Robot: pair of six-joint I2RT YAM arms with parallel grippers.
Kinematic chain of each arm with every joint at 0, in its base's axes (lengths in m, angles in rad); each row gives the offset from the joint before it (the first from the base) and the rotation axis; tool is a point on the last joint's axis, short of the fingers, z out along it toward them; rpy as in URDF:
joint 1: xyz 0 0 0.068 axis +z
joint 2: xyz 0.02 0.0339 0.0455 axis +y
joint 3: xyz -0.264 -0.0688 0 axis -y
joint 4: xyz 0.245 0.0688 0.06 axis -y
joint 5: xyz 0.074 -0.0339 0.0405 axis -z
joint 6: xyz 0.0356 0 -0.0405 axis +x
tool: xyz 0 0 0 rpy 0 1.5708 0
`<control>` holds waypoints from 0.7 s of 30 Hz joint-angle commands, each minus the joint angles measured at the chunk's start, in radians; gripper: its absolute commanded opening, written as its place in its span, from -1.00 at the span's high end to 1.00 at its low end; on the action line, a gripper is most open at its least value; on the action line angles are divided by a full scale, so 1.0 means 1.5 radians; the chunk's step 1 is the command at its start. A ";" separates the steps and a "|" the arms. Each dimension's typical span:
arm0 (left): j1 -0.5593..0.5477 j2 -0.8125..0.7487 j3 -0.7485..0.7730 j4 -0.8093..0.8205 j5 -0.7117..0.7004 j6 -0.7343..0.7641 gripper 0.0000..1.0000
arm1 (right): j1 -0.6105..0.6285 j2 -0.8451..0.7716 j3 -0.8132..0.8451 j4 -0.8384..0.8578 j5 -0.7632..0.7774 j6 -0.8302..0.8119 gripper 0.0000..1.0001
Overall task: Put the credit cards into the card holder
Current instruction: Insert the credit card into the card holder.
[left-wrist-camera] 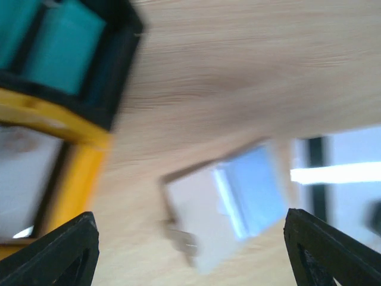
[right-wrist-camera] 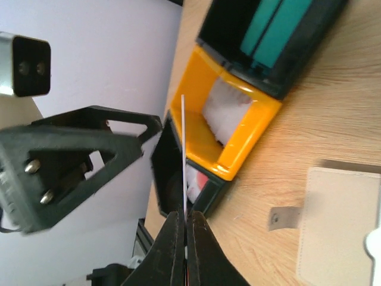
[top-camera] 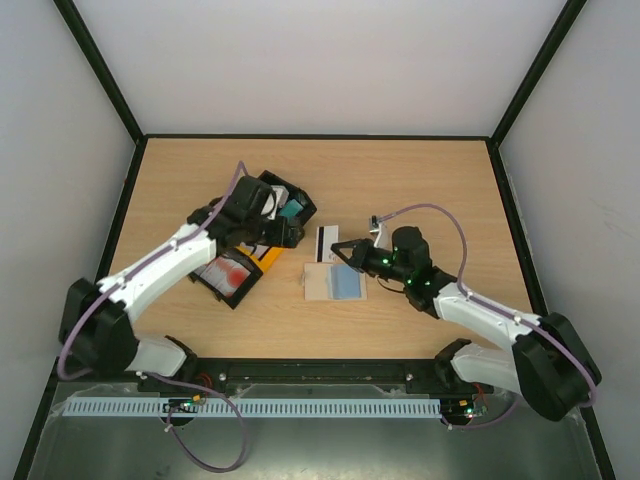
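Note:
The beige card holder (top-camera: 318, 284) lies flat on the table with a light blue card (top-camera: 348, 286) on its right half. Both show blurred in the left wrist view, the holder (left-wrist-camera: 193, 217) and blue card (left-wrist-camera: 255, 189). My right gripper (top-camera: 338, 250) hovers just behind the holder, shut on a white card with a dark stripe (top-camera: 325, 243). That card (right-wrist-camera: 184, 149) shows edge-on between the shut jaws of the right gripper (right-wrist-camera: 186, 221). My left gripper (top-camera: 290, 232) is open and empty beside the bins, its fingers (left-wrist-camera: 62, 253) spread wide. Teal cards (top-camera: 291, 209) sit in a black bin.
Three tray bins stand in a row left of the holder: a black one with teal cards (right-wrist-camera: 280, 30), a yellow one (right-wrist-camera: 238, 134) with white cards, and a black one (top-camera: 228, 277) with a red-marked card. The holder's snap tab (right-wrist-camera: 282, 217) sticks out towards the bins.

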 commanded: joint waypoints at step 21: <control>-0.149 -0.220 -0.255 0.535 0.298 -0.394 0.64 | 0.017 -0.245 -0.078 0.070 -0.114 0.083 0.96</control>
